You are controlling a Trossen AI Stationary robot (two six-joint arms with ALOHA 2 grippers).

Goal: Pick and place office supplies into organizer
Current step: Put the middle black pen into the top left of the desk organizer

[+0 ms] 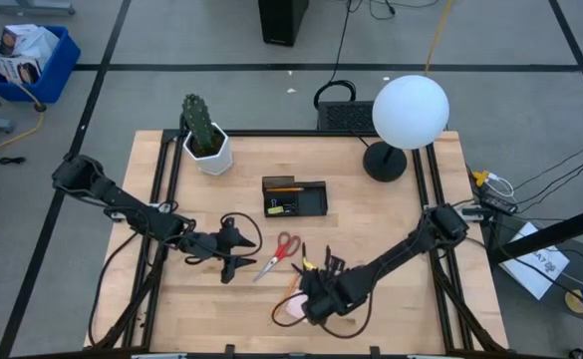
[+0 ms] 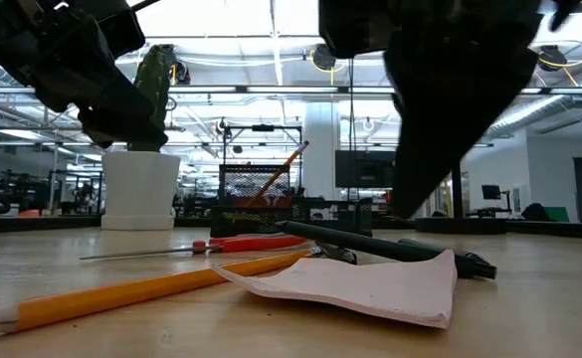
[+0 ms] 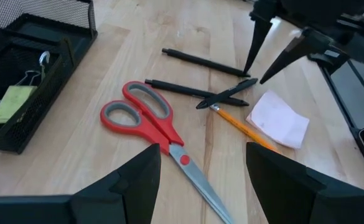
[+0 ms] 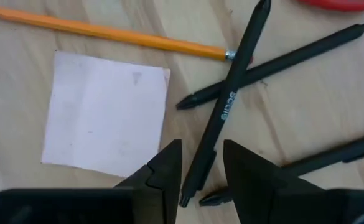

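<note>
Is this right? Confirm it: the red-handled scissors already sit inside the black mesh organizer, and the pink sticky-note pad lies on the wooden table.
Not quite. The red-handled scissors lie on the wooden table, outside the black mesh organizer, as the left wrist view shows. The pink sticky-note pad does lie on the table.

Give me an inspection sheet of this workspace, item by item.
Surface: wooden table, bare in places.
Job's things: red scissors, three black pens, one orange pencil and a pink notepad lie loose; the black organizer already holds a pencil and small items.
Clutter: cactus pot, round white lamp.
Grippers: left gripper open, hovering by the scissors; right gripper partly open, astride a pen, not yet gripping.
Cables: several on the floor at the table's right.
Surroundings: blue bin on the floor; lab room behind.
</note>
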